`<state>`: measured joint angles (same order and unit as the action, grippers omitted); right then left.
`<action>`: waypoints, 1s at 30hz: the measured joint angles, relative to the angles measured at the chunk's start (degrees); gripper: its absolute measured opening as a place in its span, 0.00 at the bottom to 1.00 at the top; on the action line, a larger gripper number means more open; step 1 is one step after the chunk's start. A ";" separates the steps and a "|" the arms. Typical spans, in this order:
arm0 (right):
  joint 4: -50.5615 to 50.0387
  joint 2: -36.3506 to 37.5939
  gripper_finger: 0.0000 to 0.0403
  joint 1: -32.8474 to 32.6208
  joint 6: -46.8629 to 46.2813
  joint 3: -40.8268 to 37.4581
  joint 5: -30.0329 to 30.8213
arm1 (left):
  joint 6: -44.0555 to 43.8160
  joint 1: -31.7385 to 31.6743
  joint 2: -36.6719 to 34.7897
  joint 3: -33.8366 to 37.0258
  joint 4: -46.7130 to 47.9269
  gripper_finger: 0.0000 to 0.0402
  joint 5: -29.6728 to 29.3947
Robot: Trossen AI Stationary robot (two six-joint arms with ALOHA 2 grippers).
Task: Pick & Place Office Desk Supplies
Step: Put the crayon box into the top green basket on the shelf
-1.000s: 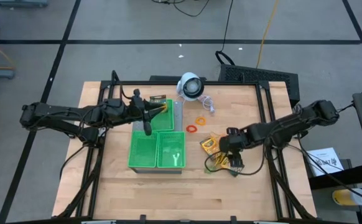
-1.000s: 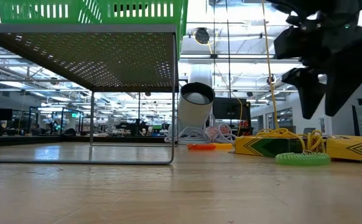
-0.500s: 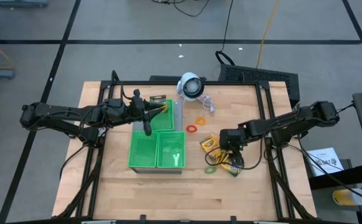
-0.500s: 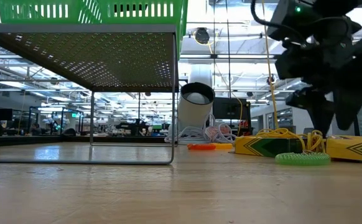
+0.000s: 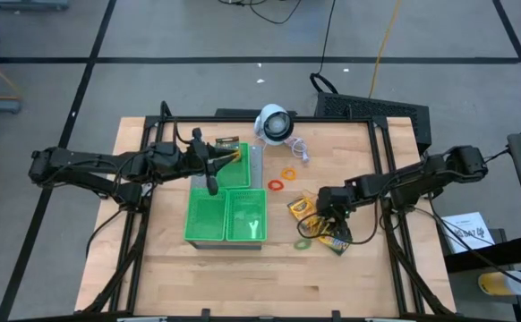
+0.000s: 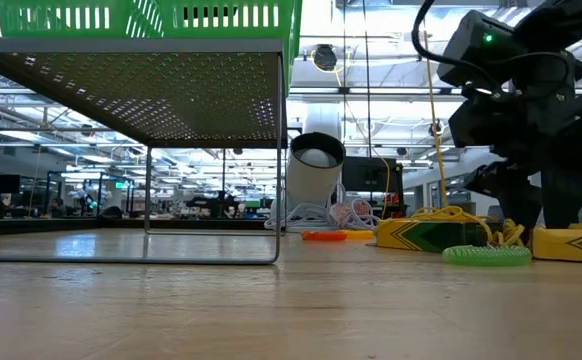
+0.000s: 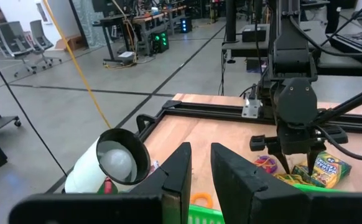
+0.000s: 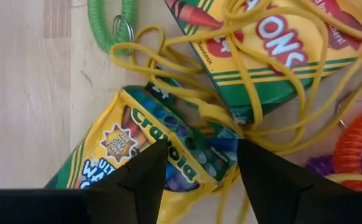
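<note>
Two yellow-and-green crayon boxes (image 5: pixel 302 207) (image 5: pixel 334 239) lie flat at the table's right, with tan-yellow rubber bands (image 8: pixel 187 81) tangled over them. A green coil loop (image 5: pixel 304 243) lies beside them. My right gripper (image 5: pixel 329 217) is low over this pile and open. In the right wrist view its fingers stand on either side of one box's end (image 8: pixel 162 155); I cannot see any touch. A third crayon box (image 5: pixel 228 143) sits by the trays' far edge. My left gripper (image 5: pixel 229 157) hovers there, open by a narrow gap and holding nothing.
Green compartment trays (image 5: pixel 189 219) sit on a raised mesh stand (image 6: pixel 171 90) at the table's middle. A white round device (image 5: pixel 275 123) with a cord stands at the far edge. Red (image 5: pixel 276 184) and orange (image 5: pixel 287 173) loops lie between the device and the pile.
My right gripper has come down a little to just over the crayon boxes and yellow bands, shifting slightly toward the far edge. The boxes and loops have stayed in place.
</note>
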<state>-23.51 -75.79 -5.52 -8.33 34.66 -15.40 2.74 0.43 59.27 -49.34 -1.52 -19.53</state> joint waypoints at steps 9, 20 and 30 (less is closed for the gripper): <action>-1.43 0.41 0.43 -0.04 1.46 -0.31 -2.51 | 0.05 -0.02 0.00 0.02 0.00 0.18 0.00; -2.05 0.39 0.06 -0.10 6.14 -0.33 -2.99 | 0.05 -0.02 0.00 0.02 0.00 0.18 -0.02; -2.46 3.46 0.00 -1.75 6.11 -0.47 1.05 | 0.01 0.00 0.00 0.02 -0.19 0.18 -0.03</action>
<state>-25.97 -72.33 -7.27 -2.21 34.20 -14.35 2.74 0.43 59.27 -49.32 -1.70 -19.56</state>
